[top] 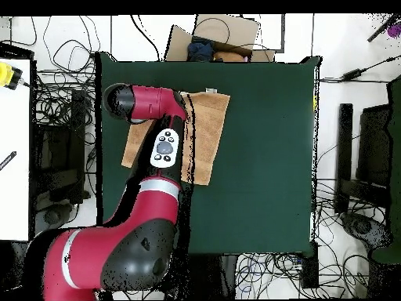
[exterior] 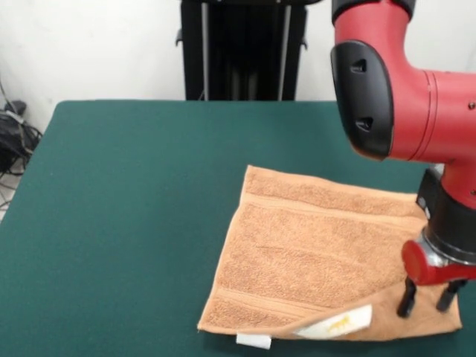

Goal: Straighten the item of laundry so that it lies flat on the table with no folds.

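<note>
Careful: your gripper [exterior: 428, 296], fingers parted and empty over the towel's [exterior: 312, 245] folded lower-right corner, may bunch it if it drags.

Robotics lab: large table covered in dark green felt-like cloth [top: 266, 157], tangled black cables on pale floor [top: 55, 94], black metal equipment stand [exterior: 242, 48], bare white wall [exterior: 89, 44], red-and-black robot arm [top: 149, 212].

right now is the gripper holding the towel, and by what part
Nothing is held. The gripper is open, its jaws just above the towel near its folded-up front corner.
</note>
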Robot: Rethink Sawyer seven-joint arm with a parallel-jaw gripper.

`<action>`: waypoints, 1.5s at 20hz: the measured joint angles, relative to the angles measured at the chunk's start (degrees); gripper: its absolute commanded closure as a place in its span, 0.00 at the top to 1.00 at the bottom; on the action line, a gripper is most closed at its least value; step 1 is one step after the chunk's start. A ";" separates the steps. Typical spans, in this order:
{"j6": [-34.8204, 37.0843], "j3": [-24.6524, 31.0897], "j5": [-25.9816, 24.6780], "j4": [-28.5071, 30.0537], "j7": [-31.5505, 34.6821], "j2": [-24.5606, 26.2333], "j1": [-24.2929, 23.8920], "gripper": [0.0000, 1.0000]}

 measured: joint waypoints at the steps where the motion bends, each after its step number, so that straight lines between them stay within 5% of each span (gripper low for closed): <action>1: 1.29 -0.01 -0.02 -0.02 0.00 -0.02 -0.01 1.00; 23: 17.05 -2.28 -0.28 -4.42 0.00 1.52 0.68 1.00; 30: 18.53 -4.66 -4.29 -5.48 0.00 2.18 1.89 1.00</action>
